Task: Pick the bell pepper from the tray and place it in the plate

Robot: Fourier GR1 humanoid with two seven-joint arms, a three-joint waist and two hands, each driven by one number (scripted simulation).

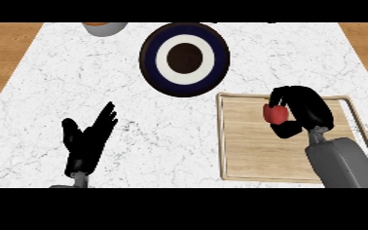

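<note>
A red bell pepper (274,113) sits in my right hand (305,108), whose fingers and thumb curl round it over the wooden tray (244,146) at the right. Only the pepper's left side shows; the hand hides the rest. I cannot tell whether the pepper still touches the tray. The plate (185,58), dark blue with a white ring and a dark centre, lies up and to the left of the tray, apart from the hand. My left hand (87,139) rests open at the lower left with its fingers up.
A grey bowl (105,28) shows partly at the top edge, left of the plate. The white marble counter (86,78) ends in wooden strips at the far left and far right.
</note>
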